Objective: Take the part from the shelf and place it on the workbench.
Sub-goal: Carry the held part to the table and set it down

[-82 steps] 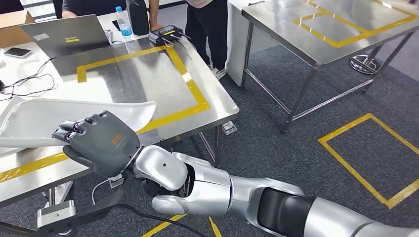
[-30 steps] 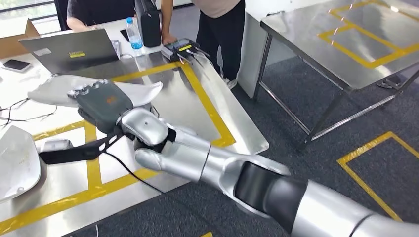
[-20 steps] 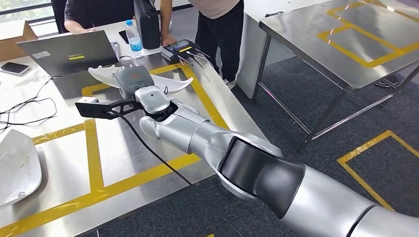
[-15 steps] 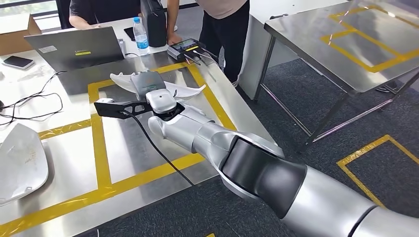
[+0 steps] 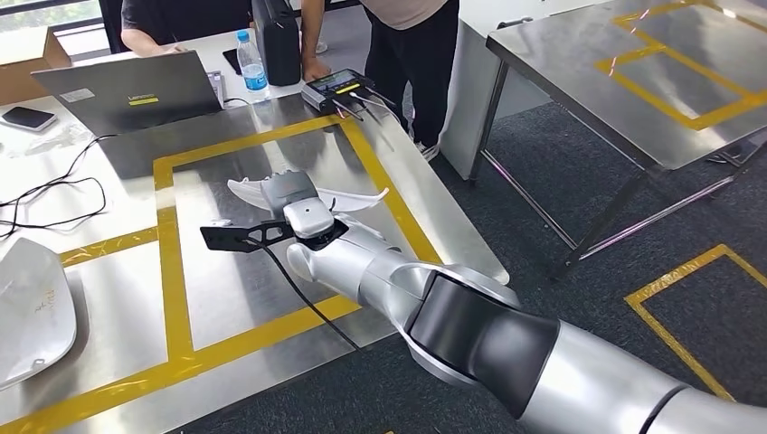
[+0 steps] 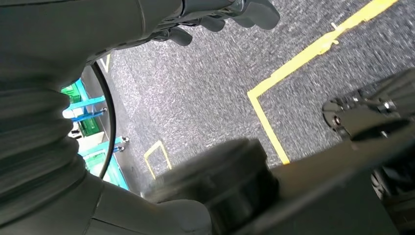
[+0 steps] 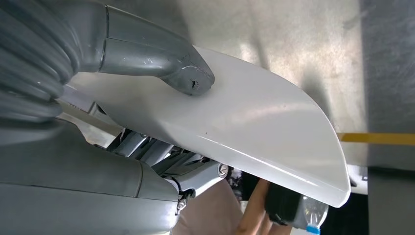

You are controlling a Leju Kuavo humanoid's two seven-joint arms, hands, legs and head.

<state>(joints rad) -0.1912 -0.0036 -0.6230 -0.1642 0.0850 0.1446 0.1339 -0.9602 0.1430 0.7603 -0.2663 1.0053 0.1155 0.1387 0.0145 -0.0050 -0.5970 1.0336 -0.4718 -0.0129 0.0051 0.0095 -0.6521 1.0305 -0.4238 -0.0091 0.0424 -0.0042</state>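
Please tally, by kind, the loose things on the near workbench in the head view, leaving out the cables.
White parts: 2, one held by the right robot hand at, one lying at the bench's left edge
Laptops: 1
Phones: 2
Water bottles: 1
Cardboard boxes: 1
Black devices with a screen: 1
Black upright cases: 1
Total: 9

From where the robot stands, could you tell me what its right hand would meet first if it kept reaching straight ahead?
Probably bare workbench inside the yellow tape. Farther along, roughly in that line, stand the black device and water bottle. The right hand holds the white part; depth is uncertain.
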